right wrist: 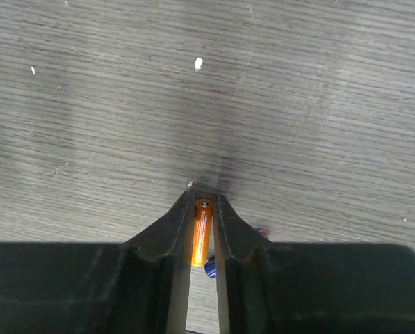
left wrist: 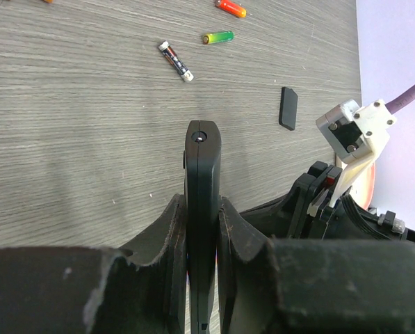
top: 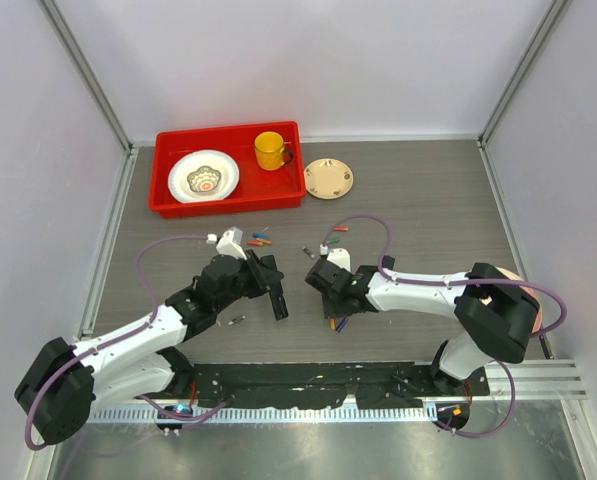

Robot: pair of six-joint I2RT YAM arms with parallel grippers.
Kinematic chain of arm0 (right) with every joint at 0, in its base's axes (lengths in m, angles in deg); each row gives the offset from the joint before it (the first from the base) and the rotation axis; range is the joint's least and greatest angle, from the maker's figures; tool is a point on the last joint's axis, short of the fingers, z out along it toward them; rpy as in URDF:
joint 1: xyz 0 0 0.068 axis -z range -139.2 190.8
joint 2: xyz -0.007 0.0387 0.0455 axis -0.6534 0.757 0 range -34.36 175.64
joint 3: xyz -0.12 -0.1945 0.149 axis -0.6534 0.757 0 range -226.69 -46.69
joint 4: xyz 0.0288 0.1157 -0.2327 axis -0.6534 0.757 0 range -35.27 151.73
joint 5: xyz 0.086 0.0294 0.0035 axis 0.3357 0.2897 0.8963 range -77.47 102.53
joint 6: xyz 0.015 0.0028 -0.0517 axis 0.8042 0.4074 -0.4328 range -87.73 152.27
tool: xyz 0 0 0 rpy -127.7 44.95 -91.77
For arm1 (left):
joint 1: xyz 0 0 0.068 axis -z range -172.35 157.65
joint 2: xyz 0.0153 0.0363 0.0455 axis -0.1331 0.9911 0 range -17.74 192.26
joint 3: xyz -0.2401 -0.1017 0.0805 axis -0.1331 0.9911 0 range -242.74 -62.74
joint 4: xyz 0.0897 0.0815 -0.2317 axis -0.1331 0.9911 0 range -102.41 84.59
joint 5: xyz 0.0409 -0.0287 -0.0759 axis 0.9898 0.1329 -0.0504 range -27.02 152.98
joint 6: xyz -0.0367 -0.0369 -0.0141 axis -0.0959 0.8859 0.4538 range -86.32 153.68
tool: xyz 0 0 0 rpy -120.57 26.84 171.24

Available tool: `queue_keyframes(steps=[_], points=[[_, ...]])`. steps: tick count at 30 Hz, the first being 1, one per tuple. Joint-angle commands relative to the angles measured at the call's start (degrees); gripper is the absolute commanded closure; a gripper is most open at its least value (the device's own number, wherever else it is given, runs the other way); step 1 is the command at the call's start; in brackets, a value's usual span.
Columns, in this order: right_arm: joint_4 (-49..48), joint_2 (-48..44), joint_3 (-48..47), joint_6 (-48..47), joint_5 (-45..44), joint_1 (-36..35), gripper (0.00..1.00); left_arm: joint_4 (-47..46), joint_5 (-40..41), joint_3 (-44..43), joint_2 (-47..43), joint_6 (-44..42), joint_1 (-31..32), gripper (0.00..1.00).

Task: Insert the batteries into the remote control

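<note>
My left gripper (left wrist: 202, 217) is shut on the remote control (left wrist: 202, 174), a slim black bar held on edge that juts forward over the table; from above, the remote control (top: 277, 297) angles toward the near side. My right gripper (right wrist: 204, 209) is shut on an orange battery (right wrist: 201, 233) lying lengthwise between its fingertips, low over the table. A blue battery end (right wrist: 210, 269) shows just beneath it. From above, the right gripper (top: 332, 312) sits over these cells. Loose batteries (left wrist: 175, 60) (left wrist: 217, 37) lie ahead. The small black back cover (left wrist: 288, 108) lies flat nearby.
A red tray (top: 168, 203) at the back left holds a white plate (top: 203, 176) and a yellow mug (top: 270, 150). A beige saucer (top: 329, 178) sits beside it. More coloured batteries (top: 260, 240) (top: 336, 236) lie scattered mid-table. White walls enclose three sides.
</note>
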Motion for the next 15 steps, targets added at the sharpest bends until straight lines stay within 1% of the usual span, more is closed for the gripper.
queue_keyframes(steps=[1,3,4,5,10,11,13,15], points=[[1.65,1.14,-0.83,-0.23,1.08,-0.36,0.83,-4.03,-0.6,0.2,-0.72,0.61,-0.18,1.0],[1.56,1.05,-0.92,-0.15,1.16,-0.36,0.88,-4.38,-0.95,0.2,-0.46,0.7,-0.18,1.0],[1.56,0.79,-1.09,-0.15,0.99,-0.36,0.95,-4.73,-1.04,0.2,-0.28,0.7,-0.18,1.0],[1.65,0.61,-1.27,-0.15,0.64,-0.36,0.99,-5.0,-1.21,0.11,0.07,0.87,-0.18,1.0],[0.6,-3.51,-3.29,-1.89,-2.52,-0.19,0.99,-8.51,-2.88,-0.07,1.47,1.49,-0.18,1.0],[-0.1,-7.17,-3.55,-2.42,-3.83,-0.19,0.99,-9.47,-3.23,-0.15,1.56,1.49,-0.18,1.0],[-1.86,-10.97,-4.78,-4.87,-5.51,-0.19,0.99,-13.25,-4.11,-0.07,2.35,2.62,-0.18,1.0],[-5.1,-16.77,-5.14,-6.64,-6.13,-0.28,0.99,-17.71,-4.64,0.2,2.88,4.12,-0.18,1.0]])
